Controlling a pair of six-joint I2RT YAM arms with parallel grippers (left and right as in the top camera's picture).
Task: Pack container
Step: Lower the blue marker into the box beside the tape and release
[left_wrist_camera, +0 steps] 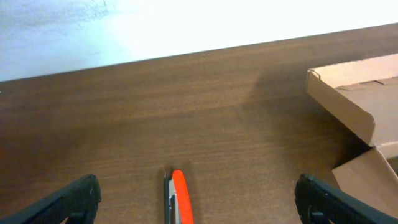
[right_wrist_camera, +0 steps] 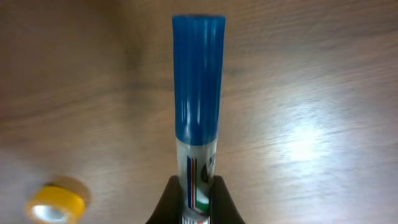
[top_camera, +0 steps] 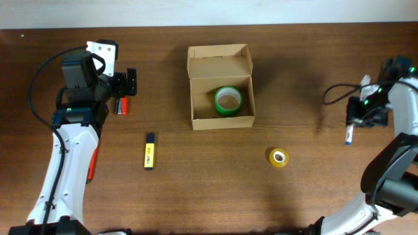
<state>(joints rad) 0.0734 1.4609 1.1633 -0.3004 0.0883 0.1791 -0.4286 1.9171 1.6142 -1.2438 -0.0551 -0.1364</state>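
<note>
A dark brown wooden desk [top_camera: 196, 189] runs the width of the room, with a pale wall [top_camera: 261, 12] along the top of the overhead frame. The box [top_camera: 221, 85] sits in the upper middle of that frame, open, its flap lid standing up at the far side. A green tape [top_camera: 228, 100] lies flat inside it. Lower right of the box, a yellow tape [top_camera: 278, 157] rests on the bare wood, and lower left a highlighter [top_camera: 149, 151] lies on its own, well apart from the box.

At the upper left, the left end effector [left_wrist_camera: 198, 193] has its fingers [left_wrist_camera: 74, 200] spread wide. An orange pen [left_wrist_camera: 180, 196] lies on the desk between them in the wrist view, touching neither.

At the far right edge, the right end effector [right_wrist_camera: 194, 198] is clamped on a blue-capped marker [right_wrist_camera: 198, 87], with the cap pointing away from it. The yellow tape shows blurred at the lower left of that wrist view.
</note>
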